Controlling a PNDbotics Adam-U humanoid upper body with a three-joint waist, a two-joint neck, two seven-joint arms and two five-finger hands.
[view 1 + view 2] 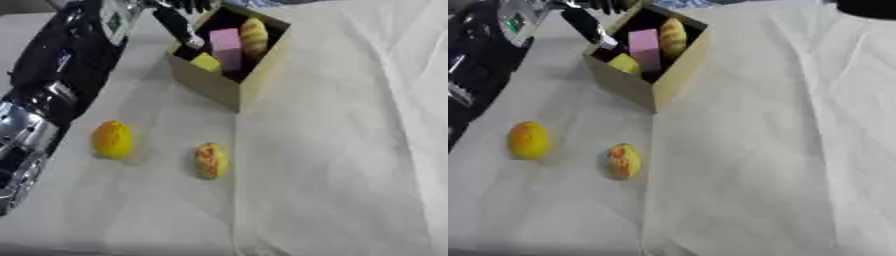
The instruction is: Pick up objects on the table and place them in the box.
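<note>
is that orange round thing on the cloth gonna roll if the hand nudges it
Probably. The orange round fruit looks rounded with no flat side, so a nudge could send it rolling. The white cloth under it looks soft and wrinkled, which may slow it. Its skin looks smooth, perhaps slippery.

the left hand (pixel 179 20) is reached over the far left rim of the box (pixel 229 82), a finger dipped inside. a pink block (pixel 226 46), yellow block (pixel 206 62) and yellow rounded item (pixel 254 35) are held within. on the bench (pixel 341 165), an orange fruit (pixel 113 139) and a speckled fruit (pixel 211 160) are seen nearer.

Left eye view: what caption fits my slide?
Left hand reaches over the box holding three items; two yellow-orange fruits wait outside.
</note>
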